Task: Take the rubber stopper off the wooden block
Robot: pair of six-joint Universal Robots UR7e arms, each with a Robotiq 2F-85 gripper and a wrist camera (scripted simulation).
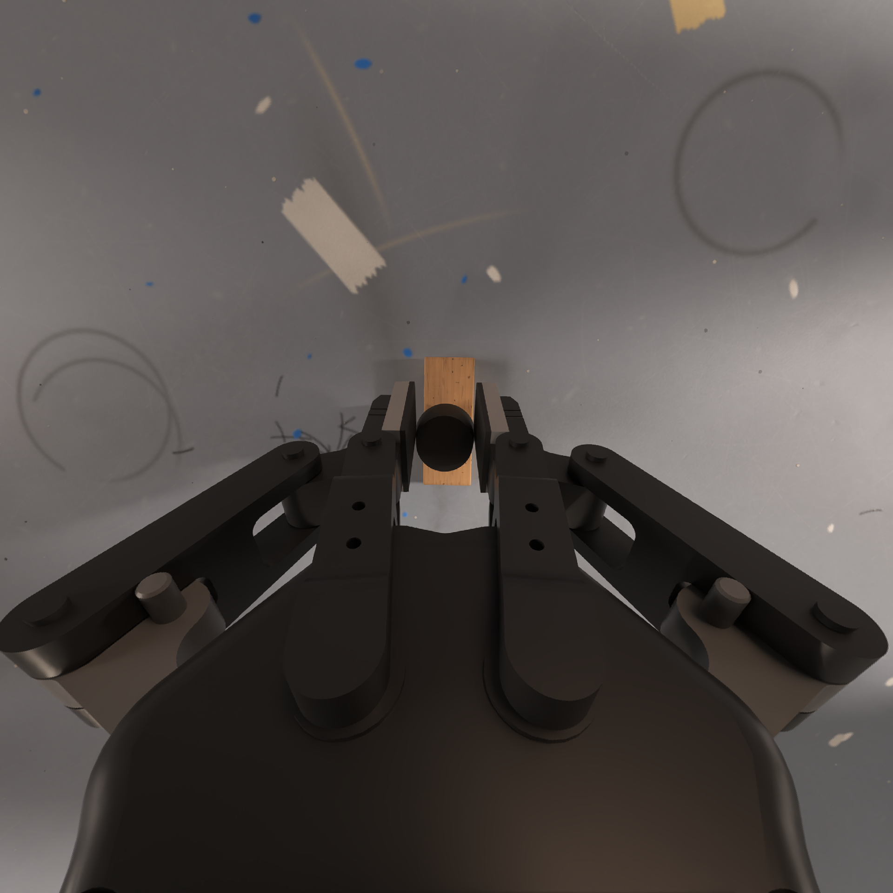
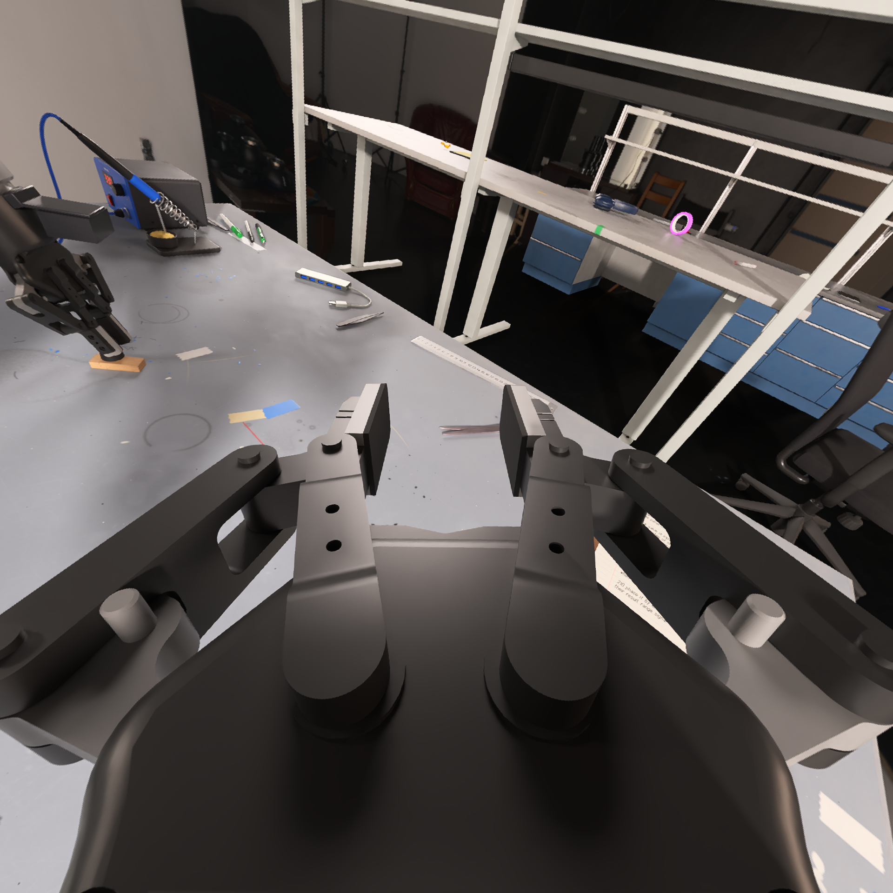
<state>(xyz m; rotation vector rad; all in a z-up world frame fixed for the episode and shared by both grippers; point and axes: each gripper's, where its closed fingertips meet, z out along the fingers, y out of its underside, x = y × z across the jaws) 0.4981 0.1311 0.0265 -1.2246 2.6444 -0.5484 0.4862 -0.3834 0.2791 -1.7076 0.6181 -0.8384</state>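
A black rubber stopper (image 1: 443, 437) stands on a light wooden block (image 1: 448, 381) that lies flat on the grey table. In the left wrist view my left gripper (image 1: 445, 403) points down over the block, and its two pads press the stopper's sides. The right wrist view shows that gripper (image 2: 110, 355) far left, low on the block (image 2: 129, 366), with the stopper mostly hidden between its fingers. My right gripper (image 2: 444, 427) is open and empty above the table, well away from the block.
A soldering station (image 2: 145, 193) stands at the back left, with pens beside it. A USB hub (image 2: 323, 280), tweezers (image 2: 360, 320), a ruler (image 2: 464, 362) and scissors (image 2: 468, 428) lie near the table's right edge. A tape strip (image 1: 333, 237) lies beyond the block.
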